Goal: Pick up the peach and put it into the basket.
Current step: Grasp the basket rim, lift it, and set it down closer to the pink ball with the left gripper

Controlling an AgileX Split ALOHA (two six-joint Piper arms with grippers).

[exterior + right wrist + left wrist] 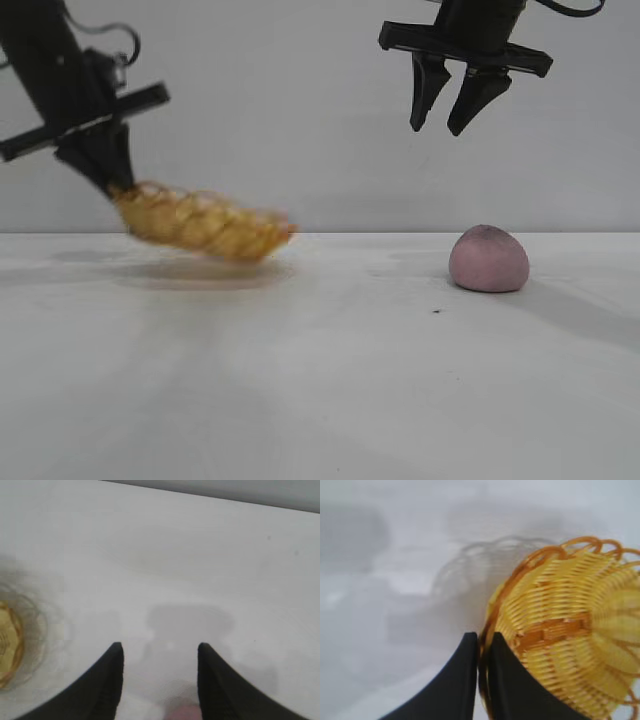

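Left pincer [112, 185] pinches basket [205, 224] rim, tilted off table [320, 380]; right pincer [455, 118] spread at peach's [488, 259] 12 o'clock, probably for pickup.

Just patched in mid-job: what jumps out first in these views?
The basket stands out first: the left gripper is shut on its rim and holds it tilted above the table, at the exterior view's left. The peach sits alone on the table at the right. The right gripper hangs open high above it, slightly to its left.
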